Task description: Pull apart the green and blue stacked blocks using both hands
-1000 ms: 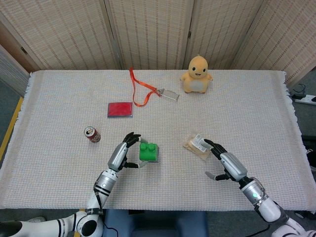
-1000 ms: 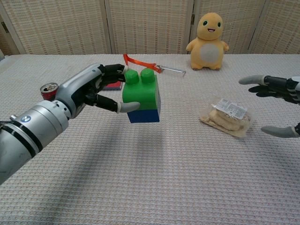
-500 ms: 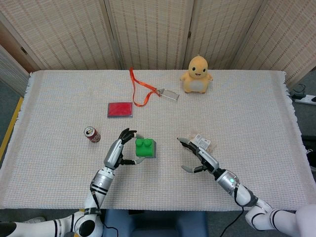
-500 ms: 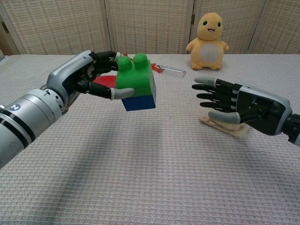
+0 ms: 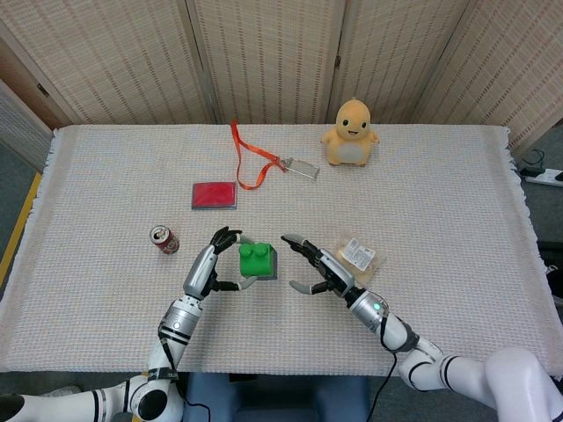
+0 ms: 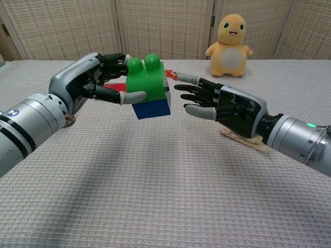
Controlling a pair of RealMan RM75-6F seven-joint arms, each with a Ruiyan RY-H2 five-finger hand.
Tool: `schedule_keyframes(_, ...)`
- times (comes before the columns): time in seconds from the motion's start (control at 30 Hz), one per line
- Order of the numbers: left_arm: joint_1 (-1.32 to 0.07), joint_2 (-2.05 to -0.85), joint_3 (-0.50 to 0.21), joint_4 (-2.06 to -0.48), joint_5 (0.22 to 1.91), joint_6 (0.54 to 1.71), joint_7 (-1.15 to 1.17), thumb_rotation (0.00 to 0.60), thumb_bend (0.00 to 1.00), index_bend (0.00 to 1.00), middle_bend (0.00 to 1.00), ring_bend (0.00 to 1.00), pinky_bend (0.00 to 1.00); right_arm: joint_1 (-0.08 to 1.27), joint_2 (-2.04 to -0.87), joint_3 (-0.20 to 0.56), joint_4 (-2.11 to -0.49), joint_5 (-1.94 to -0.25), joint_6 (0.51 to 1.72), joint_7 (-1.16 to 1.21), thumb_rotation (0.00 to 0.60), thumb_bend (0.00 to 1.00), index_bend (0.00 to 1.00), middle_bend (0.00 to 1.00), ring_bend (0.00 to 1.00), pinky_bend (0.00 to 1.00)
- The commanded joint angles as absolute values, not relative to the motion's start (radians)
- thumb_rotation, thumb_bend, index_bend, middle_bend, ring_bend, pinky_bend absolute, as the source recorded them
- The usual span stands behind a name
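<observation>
Blocks held above the middle of the cloth. The left hand (image 6: pixel 85 82) grips the green block (image 6: pixel 146 80), fingers on the far face and thumb along the near face; the blue block (image 6: pixel 151 107) hangs joined beneath it, the pair tilted slightly. In the head view the same left hand (image 5: pixel 211 262) sits just left of the green block (image 5: pixel 257 260).

The right hand (image 6: pixel 227 106) holds nothing, its fingers spread and pointing at the stack; the fingertips (image 6: pixel 181 88) lie just beside the blocks' right side, and contact cannot be told. In the head view the right hand (image 5: pixel 318 271) is just right of the stack.

Compared with half a second ago, the right hand has moved leftward, away from the snack bag (image 5: pixel 355 257), closing most of the gap to the blocks. The stack has risen slightly in the chest view; the left hand's grip is unchanged.

Elsewhere on the cloth (image 5: pixel 457 193): can (image 5: pixel 164 238), red case (image 5: pixel 214 195), orange lanyard (image 5: pixel 246 158) and yellow plush toy (image 5: pixel 350 132), all where they were.
</observation>
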State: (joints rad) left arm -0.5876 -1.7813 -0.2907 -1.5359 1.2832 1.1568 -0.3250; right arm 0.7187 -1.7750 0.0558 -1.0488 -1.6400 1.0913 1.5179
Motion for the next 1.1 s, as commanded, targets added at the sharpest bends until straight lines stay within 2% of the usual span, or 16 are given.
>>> schedule_keyframes(0.03, -0.59, -1.781, -0.293, -1.537, 1.279, 1.155, -0.322, 0.6, 0.32, 0.4, 0.7, 0.19, 0.0, 0.73, -1.787, 0.061, -1.047, -1.632, 1.083, 1.513, 0.6, 0.36, 0.09, 0.1, 0.02, 0.0)
schedule_keyframes(0.57, -0.596, -1.776, -0.297, -1.555, 1.263, 1.141, -0.316, 0.6, 0.32, 0.4, 0.7, 0.19, 0.0, 0.777, -1.827, 0.064, -1.041, -1.608, 1.045, 1.459, 0.6, 0.36, 0.11, 0.12, 0.03, 0.0)
schedule_keyframes(0.93, -0.596, -1.772, -0.293, -1.565, 1.262, 1.139, -0.316, 0.6, 0.32, 0.4, 0.7, 0.19, 0.0, 0.791, -1.846, 0.076, -1.047, -1.584, 1.033, 1.423, 0.6, 0.36, 0.21, 0.2, 0.07, 0.0)
schedule_keyframes(1.1, -0.594, -1.77, -0.29, -1.565, 1.262, 1.138, -0.319, 0.6, 0.32, 0.4, 0.7, 0.19, 0.0, 0.789, -1.852, 0.083, -1.05, -1.566, 1.027, 1.404, 0.6, 0.36, 0.32, 0.27, 0.13, 0.0)
